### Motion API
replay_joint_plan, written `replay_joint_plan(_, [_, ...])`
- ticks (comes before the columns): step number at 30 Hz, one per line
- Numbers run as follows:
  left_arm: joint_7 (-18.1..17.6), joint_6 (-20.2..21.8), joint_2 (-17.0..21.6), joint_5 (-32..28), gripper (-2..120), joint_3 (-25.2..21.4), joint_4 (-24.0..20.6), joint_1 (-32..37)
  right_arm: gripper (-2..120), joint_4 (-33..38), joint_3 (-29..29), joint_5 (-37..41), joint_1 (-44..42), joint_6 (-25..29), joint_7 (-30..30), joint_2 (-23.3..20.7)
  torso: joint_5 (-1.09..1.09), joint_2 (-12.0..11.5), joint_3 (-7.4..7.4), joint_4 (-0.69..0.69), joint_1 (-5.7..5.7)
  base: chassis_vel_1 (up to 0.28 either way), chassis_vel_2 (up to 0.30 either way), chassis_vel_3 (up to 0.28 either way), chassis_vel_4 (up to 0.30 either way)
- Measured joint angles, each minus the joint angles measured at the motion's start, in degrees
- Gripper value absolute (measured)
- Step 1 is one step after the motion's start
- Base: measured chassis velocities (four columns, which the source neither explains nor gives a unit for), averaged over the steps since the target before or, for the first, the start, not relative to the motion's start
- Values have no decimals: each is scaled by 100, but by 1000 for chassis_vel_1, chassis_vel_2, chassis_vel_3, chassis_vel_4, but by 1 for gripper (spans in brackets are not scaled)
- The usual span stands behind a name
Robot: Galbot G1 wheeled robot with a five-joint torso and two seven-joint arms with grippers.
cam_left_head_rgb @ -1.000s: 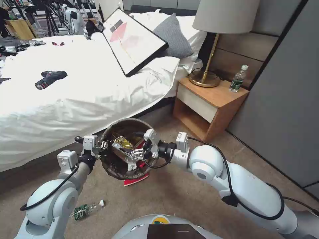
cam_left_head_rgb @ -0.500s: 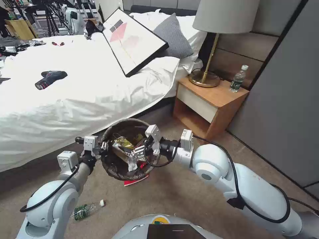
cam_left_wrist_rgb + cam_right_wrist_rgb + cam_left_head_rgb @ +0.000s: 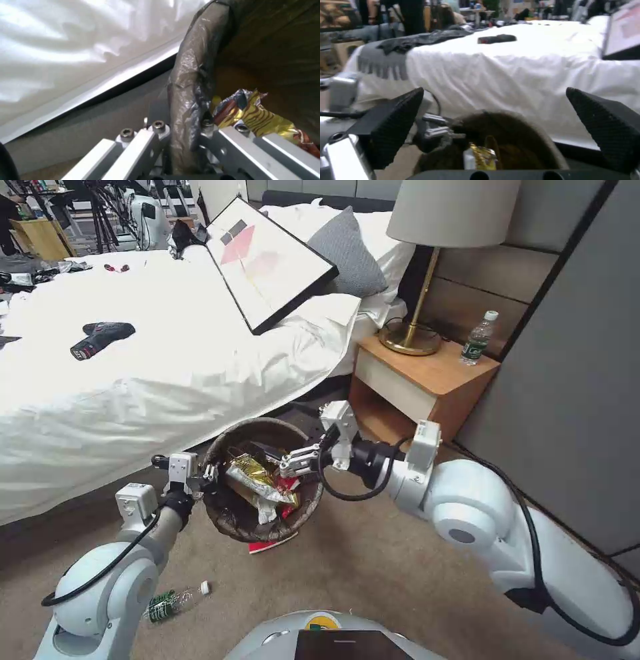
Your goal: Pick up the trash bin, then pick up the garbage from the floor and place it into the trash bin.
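One trash bin (image 3: 233, 517) lower centre, rim clamped by left pincer (image 3: 208, 472); right pincer (image 3: 283, 459) spread empty above. One green-labelled bottle (image 3: 167, 604) lower left; writing unreadable.

A flat red-and-white packet (image 3: 272, 544) on the carpet is mostly hidden beneath the round brown trash bin with its dark bag liner (image 3: 230, 521); its print cannot be read. The bin's brown wall is covered by the liner. The crushed green-labelled clear bottle (image 3: 167, 603) lies partly behind the left arm. In the left wrist view, the left pincer (image 3: 186, 140) clamps the liner-covered rim, its fingertips apparently hidden by the film.
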Motion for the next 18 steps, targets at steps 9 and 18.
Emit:
replay_joint_plan(9, [3,-10,-8,-5,2,-29,2,-20,100,-206,697,-1225,-1106,790,376,-42,0,0,0,1,0,0,0,0,0])
replay_joint_plan(18, [9,-17,-10,-12,2,-41,3,-18,100,-289,2150,-2174,-2981,1421,360,610,-1,0,0,-2,0,0,0,0,0])
